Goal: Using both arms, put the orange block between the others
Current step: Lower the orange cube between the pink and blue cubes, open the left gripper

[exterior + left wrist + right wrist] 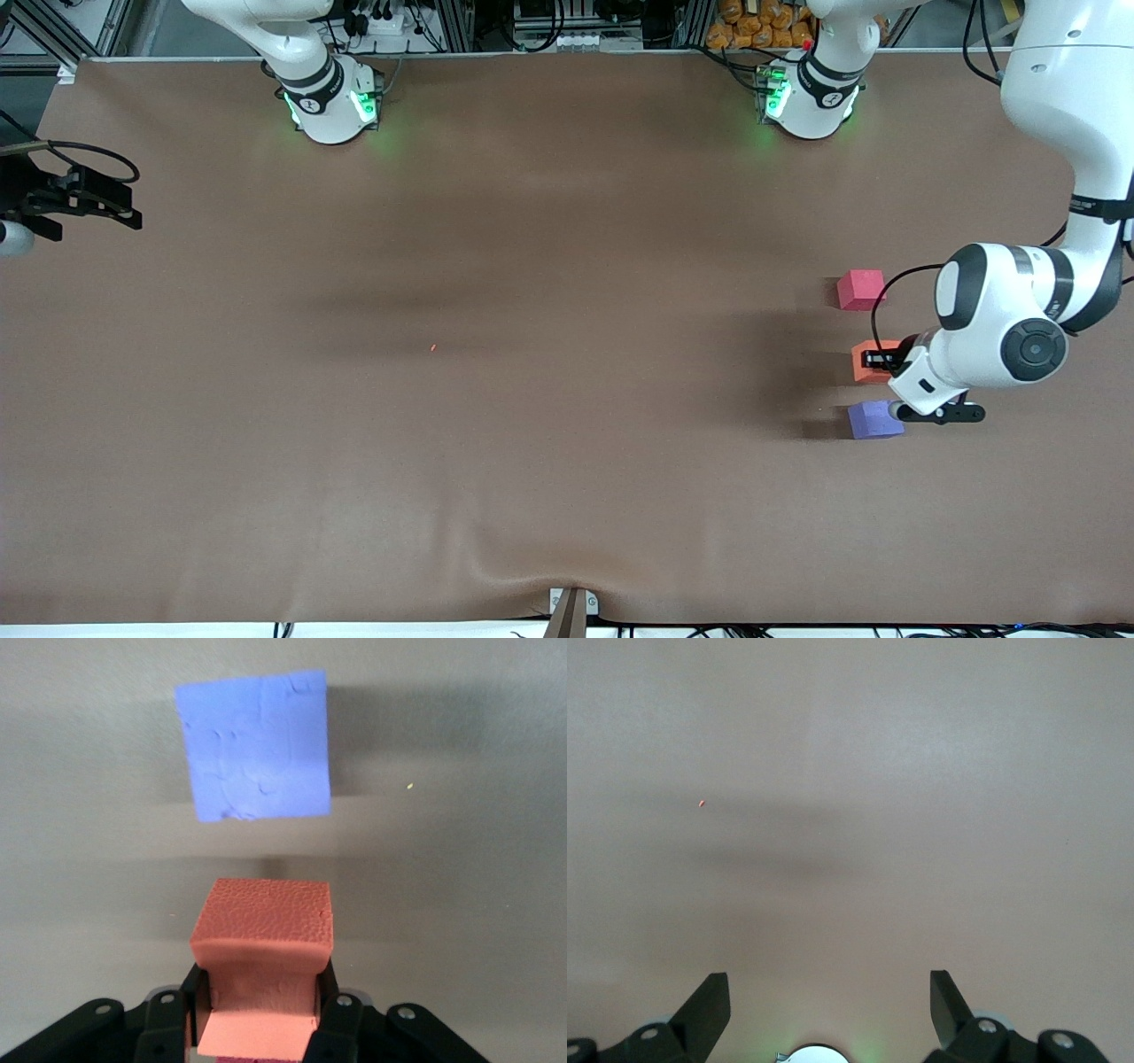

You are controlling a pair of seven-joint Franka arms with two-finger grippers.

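Orange foam block (869,361) sat in the left gripper (886,359), whose fingers (197,992) were clamped on two opposite faces; the left wrist view showed the foam pinched in slightly at the grip. The block's underside hung above the brown table mat (532,399).

Position: the block hung at the left arm's end of the table, in line between the pinkish-red cube (860,289), farther from the front camera, and the purple-blue cube (874,419), nearer to it. A gap showed on each side; the block touched neither neighbour. Gap toward the purple-blue cube looked the narrower.

Right gripper (830,1005) hung over bare mat at the right arm's end, fingers spread wide, holding nothing; that arm waited.

Judgement: carrying and alignment looked essentially done. Remaining: settle the block on the mat, release, lift the left gripper clear without dragging the soft foam or nudging the purple-blue cube.
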